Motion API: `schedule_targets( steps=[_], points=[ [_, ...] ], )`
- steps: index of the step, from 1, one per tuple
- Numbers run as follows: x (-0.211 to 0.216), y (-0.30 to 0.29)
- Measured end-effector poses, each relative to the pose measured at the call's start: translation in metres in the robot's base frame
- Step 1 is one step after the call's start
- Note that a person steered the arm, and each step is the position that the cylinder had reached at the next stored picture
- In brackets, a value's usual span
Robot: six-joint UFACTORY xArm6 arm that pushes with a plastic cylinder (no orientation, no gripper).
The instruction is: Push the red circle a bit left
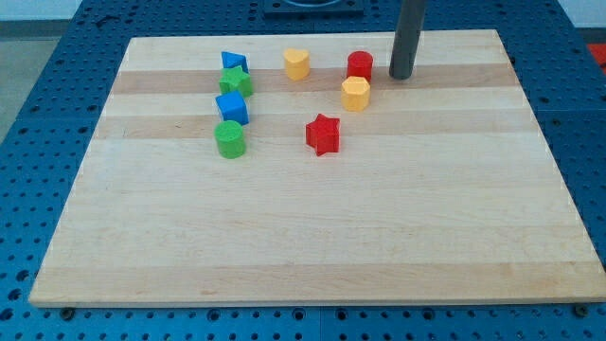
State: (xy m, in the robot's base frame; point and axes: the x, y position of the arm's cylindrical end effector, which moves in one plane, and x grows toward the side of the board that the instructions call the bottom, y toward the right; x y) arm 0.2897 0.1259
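Note:
The red circle (360, 65) stands on the wooden board (312, 237) near the view's top, right of centre. My tip (401, 76) rests on the board just to the right of the red circle, a small gap apart. A yellow hexagon (355, 94) sits directly below the red circle, close to it. A yellow heart (296, 63) lies to the left of the red circle.
A red star (323, 134) lies below the yellow hexagon. At the view's left stand a blue triangle (233, 62), a green star (236, 82), a blue cube (232, 107) and a green cylinder (229, 138), in a column.

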Motion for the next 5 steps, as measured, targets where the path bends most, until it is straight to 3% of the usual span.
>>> schedule_targets(
  steps=[3,5],
  points=[
    [-0.026,-0.032],
    [-0.031,0.008]
  ],
)
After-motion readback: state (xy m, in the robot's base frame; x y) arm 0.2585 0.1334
